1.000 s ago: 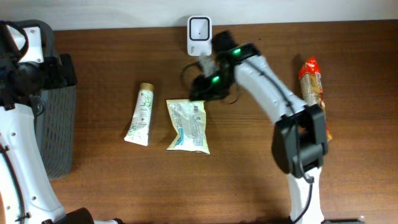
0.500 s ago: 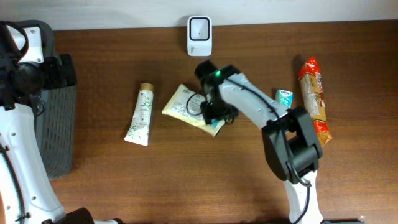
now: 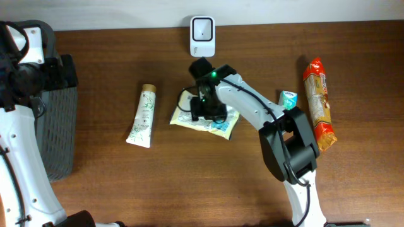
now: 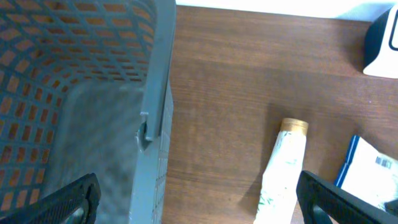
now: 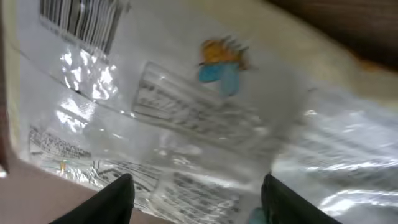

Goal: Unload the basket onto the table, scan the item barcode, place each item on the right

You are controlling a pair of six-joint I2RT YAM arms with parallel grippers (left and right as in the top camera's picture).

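Surface: brown wooden table (image 3: 189,183), a white wall (image 3: 126,12) along its far edge. Far centre, against the wall: one white scanner (image 3: 202,36). Left: one grey mesh basket (image 3: 57,120). Left of centre: one white tube (image 3: 142,116) with a gold cap, lying flat. Centre: one clear plastic packet (image 3: 218,123), near the scanner and just right of the tube. Right: one small teal sachet (image 3: 288,98) beside one long orange snack pack (image 3: 319,104). The right gripper (image 3: 205,107) stood directly over the packet, jaws parted, with nothing clamped between them. Only the right wrist view showed the packet's barcode (image 5: 81,18) and crinkled print. The left wrist view showed the left gripper (image 4: 199,205), spread fully wide and empty, above the basket's rim.
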